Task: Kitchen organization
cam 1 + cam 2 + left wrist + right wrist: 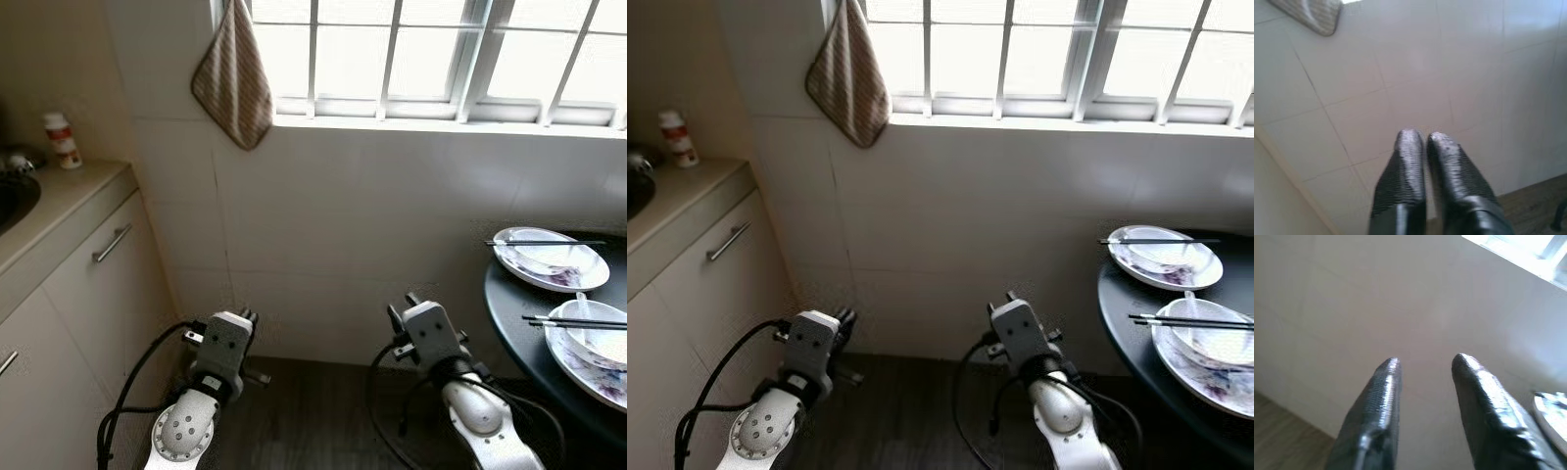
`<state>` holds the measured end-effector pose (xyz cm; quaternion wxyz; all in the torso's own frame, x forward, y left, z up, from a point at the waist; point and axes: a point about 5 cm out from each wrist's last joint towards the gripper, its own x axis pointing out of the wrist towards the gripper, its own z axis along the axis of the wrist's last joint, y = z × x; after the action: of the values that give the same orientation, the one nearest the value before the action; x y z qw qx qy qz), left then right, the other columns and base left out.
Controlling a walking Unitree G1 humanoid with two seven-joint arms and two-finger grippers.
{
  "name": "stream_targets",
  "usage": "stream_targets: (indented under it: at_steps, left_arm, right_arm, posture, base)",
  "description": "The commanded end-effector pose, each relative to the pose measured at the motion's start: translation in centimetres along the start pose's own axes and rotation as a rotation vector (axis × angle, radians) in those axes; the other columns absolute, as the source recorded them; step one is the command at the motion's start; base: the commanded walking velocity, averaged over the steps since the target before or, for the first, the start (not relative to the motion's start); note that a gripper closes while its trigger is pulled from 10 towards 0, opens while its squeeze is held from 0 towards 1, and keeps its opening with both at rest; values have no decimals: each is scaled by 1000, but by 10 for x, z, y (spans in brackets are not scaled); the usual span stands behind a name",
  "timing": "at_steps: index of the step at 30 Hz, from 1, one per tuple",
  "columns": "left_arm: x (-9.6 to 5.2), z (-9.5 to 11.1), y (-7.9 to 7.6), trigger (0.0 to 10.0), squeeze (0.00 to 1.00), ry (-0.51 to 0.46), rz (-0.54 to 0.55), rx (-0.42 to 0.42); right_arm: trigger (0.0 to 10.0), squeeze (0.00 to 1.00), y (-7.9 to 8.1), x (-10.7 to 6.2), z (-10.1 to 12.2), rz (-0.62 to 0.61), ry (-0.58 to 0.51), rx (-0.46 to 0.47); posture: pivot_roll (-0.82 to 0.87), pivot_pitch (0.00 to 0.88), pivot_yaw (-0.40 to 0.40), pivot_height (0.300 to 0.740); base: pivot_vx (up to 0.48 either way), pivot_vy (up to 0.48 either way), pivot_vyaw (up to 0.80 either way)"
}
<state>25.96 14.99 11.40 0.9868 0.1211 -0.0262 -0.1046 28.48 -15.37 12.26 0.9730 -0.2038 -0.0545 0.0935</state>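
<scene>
Under the window (pixel 431 59), head view has both arms held low facing the tiled wall (pixel 372 215). Right of them, two plates (pixel 546 259) with chopsticks (pixel 545 242) sit on a dark table (pixel 519 333); a towel (pixel 233 83) hangs left of the window. Left wrist: left gripper (pixel 1425 139) nearly closed, holding nothing, plus the towel's corner. Right wrist: right gripper (pixel 1424 364) spread apart, empty, plus a plate edge.

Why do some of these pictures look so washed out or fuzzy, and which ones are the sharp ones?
Left and right eye views: the window is blown out white, the tiled wall below is evenly lit, and the plates and chopsticks on the dark table look sharp. Left wrist view: soft, the left hand slightly blurred. Right wrist view: hazy, glare at the corner, the right hand out of focus.
</scene>
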Motion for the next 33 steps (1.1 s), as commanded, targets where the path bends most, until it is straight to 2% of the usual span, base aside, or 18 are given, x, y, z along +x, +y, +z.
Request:
stream_targets:
  at_steps: [1, 7, 16, 19, 21, 24, 25, 26, 27, 33]
  left_arm:
    - [0, -2, 8, 10000, 1000, 5, 31, 2]
    - [1, 1, 13, 10000, 1000, -20, 79, -47]
    - [1, -1, 13, 10000, 1000, -11, 78, -73]
    - [1, -3, 13, 10000, 1000, 4, 109, -69]
    - [2, -4, 14, 10000, 1000, 13, 114, -67]
    - [2, -6, 17, 10000, 1000, 30, 122, -81]
    - [2, -6, 17, 10000, 1000, 30, 122, -81]
    - [2, -6, 18, 10000, 412, 26, 128, -92]
    - [2, -5, 18, 10000, 0, 25, 125, -91]
    - [1, -7, 13, 10000, 0, 46, 82, -58]
  right_arm:
    - [10000, 1000, 0, 3, 9, -11, -46, 10]
    - [10000, 1000, -10, 3, 12, -76, -75, 5]
    - [10000, 1000, -8, 3, 10, -57, -72, 5]
    - [10000, 1000, 0, 4, 7, 0, -59, -53]
    - [10000, 1000, 0, 5, 6, 2, -56, -68]
    - [10000, 1000, -2, 8, 0, -13, -13, -158]
    - [10000, 1000, -2, 8, 0, -13, -13, -158]
    - [10000, 55, -3, 9, -2, -16, -3, -196]
    - [10000, 0, -3, 9, -3, -18, 4, -225]
    - [10000, 0, -4, 11, -5, -26, 18, -232]
  posture:
    - [-15, 0, -14, 740]
    - [-15, 0, -19, 740]
    - [-17, 0, -22, 740]
    - [-18, 0, -24, 740]
    - [-18, 0, -24, 740]
    - [-17, 0, -25, 740]
    - [-17, 0, -25, 740]
    - [-16, 0, -24, 740]
    - [-16, 0, -24, 740]
    - [-15, 0, -19, 740]
  base:
    - [0, 0, 0]
    - [0, 0, 0]
    - [0, 0, 0]
    - [0, 0, 0]
    - [0, 0, 0]
    - [0, 0, 0]
    - [0, 0, 0]
    - [0, 0, 0]
    - [0, 0, 0]
    - [0, 0, 0]
